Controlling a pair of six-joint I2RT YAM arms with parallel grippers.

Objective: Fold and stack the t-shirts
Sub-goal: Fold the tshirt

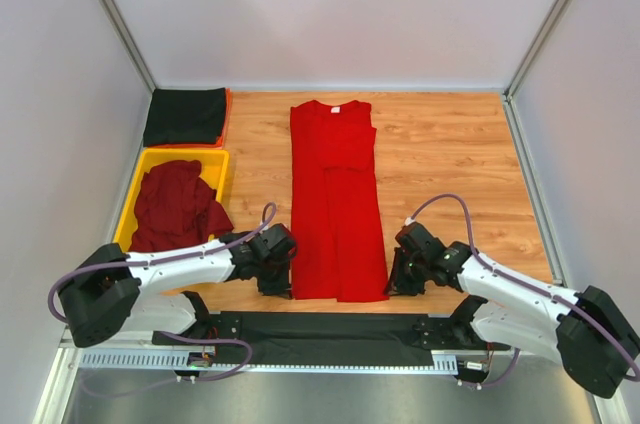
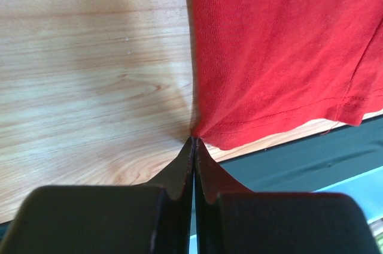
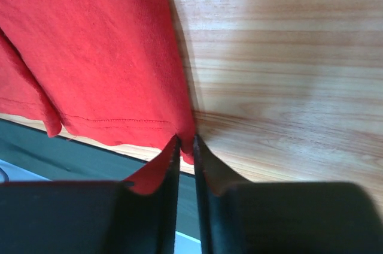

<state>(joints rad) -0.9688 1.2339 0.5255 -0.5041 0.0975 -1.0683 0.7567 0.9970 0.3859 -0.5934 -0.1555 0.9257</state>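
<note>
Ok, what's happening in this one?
Two robot arms are working on a bright red t-shirt, which lies on the wooden table folded lengthwise into a long strip. The left gripper and the right gripper are each shut on one near hem corner. A crumpled maroon t-shirt sits in the yellow tray on the left, and a folded black t-shirt lies beyond the tray.

The bright red t-shirt (image 1: 335,214) lay flat along the middle of the counter (image 1: 450,154) as a long strip, sleeves folded in, collar far, hem near. My left claw (image 2: 194,141) and right claw (image 3: 185,140) pinched its hem corners. A maroon t-shirt (image 1: 175,206) sat crumpled in the yellow tray (image 1: 190,153), with a black t-shirt (image 1: 186,116) folded beyond it
</note>
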